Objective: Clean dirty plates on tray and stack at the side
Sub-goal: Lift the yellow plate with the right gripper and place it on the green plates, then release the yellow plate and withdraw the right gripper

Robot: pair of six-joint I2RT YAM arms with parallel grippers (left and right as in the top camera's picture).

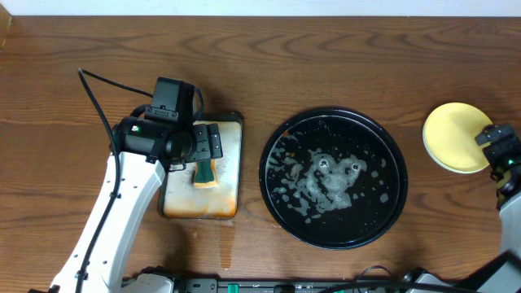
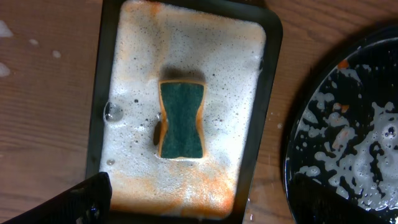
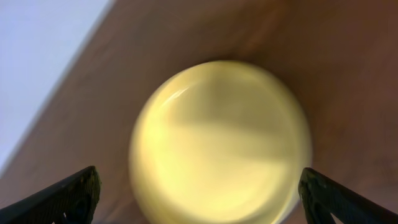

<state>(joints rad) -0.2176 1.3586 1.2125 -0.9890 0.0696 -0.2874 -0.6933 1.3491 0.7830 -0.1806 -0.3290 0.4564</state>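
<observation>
- Overhead: our black tray (image 1: 370, 138) held only suds (image 1: 326, 179). The yellow plate (image 1: 452, 134) sat off to the right on the bare tabletop (image 1: 342, 49), and we reckoned that's where the stack goes.
- Left wrist: our left gripper (image 2: 200, 190) hung spread and empty above the green sponge (image 2: 181, 118), which was parked in the foamy metal pan (image 2: 96, 93).
- Right wrist: our right gripper (image 3: 199, 176) was spread wide over that plate, gripping nothing.

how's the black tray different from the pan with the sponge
The black tray is round; the pan is rectangular. The tray is clearly wider than the pan. The tray holds only scattered white suds, while the pan holds a green sponge lying in orange-tinted foam. Both are sudsy and sit on the wooden table.
</observation>
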